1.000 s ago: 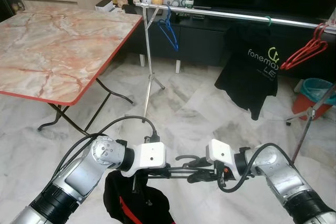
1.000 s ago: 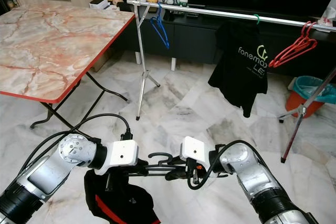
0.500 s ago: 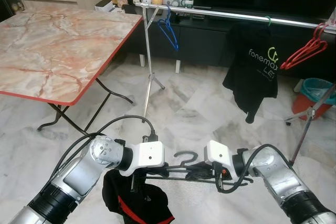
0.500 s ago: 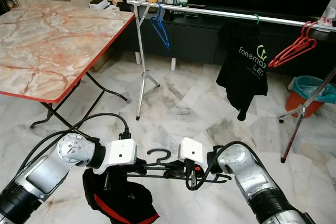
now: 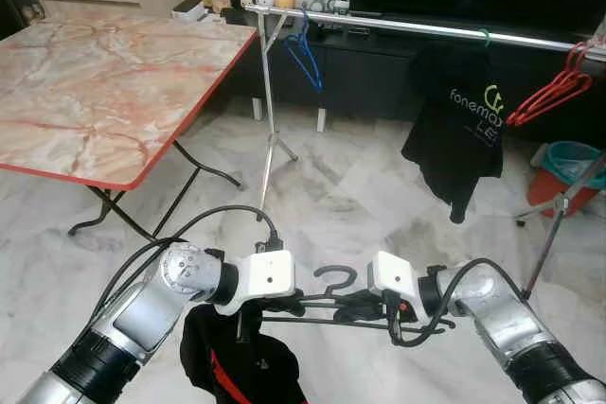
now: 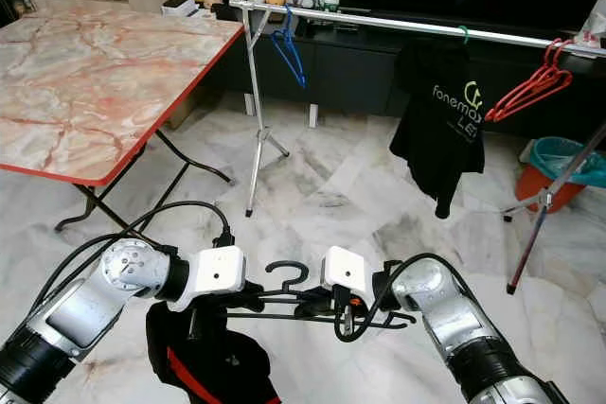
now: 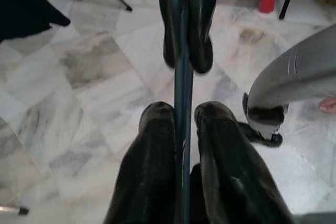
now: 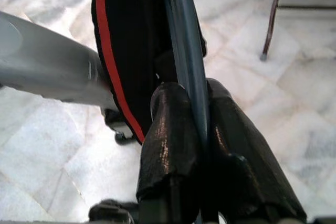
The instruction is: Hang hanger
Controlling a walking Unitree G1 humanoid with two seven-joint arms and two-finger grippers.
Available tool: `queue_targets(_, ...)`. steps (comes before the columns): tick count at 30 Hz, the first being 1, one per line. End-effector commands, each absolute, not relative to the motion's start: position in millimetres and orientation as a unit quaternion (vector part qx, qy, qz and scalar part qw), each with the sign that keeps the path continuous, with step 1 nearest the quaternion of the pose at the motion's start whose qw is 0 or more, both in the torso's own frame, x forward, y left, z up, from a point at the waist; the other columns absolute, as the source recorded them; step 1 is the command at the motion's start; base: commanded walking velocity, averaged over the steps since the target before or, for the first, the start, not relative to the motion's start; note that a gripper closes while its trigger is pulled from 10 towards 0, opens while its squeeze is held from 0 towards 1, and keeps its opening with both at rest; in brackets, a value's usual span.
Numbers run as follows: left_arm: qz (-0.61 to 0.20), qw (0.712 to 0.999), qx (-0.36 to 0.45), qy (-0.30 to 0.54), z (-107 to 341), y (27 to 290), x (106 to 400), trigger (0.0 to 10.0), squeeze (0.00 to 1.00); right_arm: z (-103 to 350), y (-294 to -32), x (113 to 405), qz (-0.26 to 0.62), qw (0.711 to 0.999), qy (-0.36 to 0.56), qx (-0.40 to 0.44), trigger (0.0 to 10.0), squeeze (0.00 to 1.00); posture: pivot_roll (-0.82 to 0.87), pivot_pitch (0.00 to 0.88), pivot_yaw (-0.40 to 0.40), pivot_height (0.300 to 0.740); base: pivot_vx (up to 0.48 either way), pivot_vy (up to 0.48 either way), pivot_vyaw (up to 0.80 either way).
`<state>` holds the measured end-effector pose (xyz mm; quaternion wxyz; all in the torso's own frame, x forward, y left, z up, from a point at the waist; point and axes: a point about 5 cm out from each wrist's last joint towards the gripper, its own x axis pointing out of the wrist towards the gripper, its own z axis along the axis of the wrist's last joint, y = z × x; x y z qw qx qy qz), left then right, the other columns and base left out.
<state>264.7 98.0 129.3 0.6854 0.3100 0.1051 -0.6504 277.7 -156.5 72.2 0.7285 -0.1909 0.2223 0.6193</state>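
Observation:
A dark hanger (image 5: pixel 327 302), hook (image 5: pixel 331 278) upward, is held level between both grippers low in front of me. My left gripper (image 5: pixel 295 307) is shut on its left part, and a black garment with a red stripe (image 5: pixel 241 366) droops beneath it. My right gripper (image 5: pixel 355 308) is shut on the right part. In the left wrist view both fingers (image 7: pixel 157 145) pinch the thin bar (image 7: pixel 182 77). The right wrist view shows the bar (image 8: pixel 186 61) squeezed between the fingers (image 8: pixel 168 129), with the garment (image 8: pixel 121 51) beyond. The silver clothes rail (image 5: pixel 417 26) stands well ahead.
On the rail hang a blue hanger (image 5: pixel 305 54), a black printed T-shirt (image 5: pixel 466 134) and red hangers (image 5: pixel 554 87). A marble-top folding table (image 5: pixel 95 92) stands to the left. A teal and orange bin (image 5: pixel 568 172) sits at the far right. Marble floor lies between me and the rail.
Both grippers still hold the hanger at about the same height, but its hook stands higher and the garment still hangs under the left gripper. The T-shirt on the rail has swung a little.

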Motion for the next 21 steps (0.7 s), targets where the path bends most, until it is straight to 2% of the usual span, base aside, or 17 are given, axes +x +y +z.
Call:
queue_targets(1,-0.655,0.684,0.309,0.085,139,96,266,10.0,1.00,74,-155,282,0.611,0.736,0.215,-0.196,0.0,0.00,0.13,0.000,-0.015,0.740,0.000,0.000,0.00)
queue_targets(9,-0.647,0.693,0.308,0.083,145,100,271,10.0,1.00,71,-155,285,0.594,0.752,0.212,-0.192,0.0,0.00,0.13,0.000,-0.014,0.740,0.000,0.000,0.00)
queue_targets(11,-0.644,0.696,0.307,0.087,147,104,272,10.0,1.00,70,-157,289,0.572,0.769,0.209,-0.193,0.0,0.00,0.13,0.000,-0.013,0.740,0.000,0.000,0.00)
queue_targets(12,-0.637,0.702,0.308,0.083,149,106,274,10.0,1.00,69,-159,293,0.550,0.787,0.207,-0.186,0.0,0.00,0.12,0.000,-0.015,0.740,0.000,0.000,0.00)
queue_targets(19,-0.614,0.727,0.297,0.082,152,113,276,10.0,1.00,61,-170,302,0.454,0.848,0.200,-0.187,0.0,0.00,0.12,0.000,-0.015,0.740,0.000,0.000,0.00)
queue_targets(21,-0.603,0.741,0.285,0.078,153,115,276,10.0,1.00,56,-173,301,0.429,0.860,0.204,-0.186,0.0,0.00,0.12,0.000,-0.015,0.740,0.000,0.000,0.00)
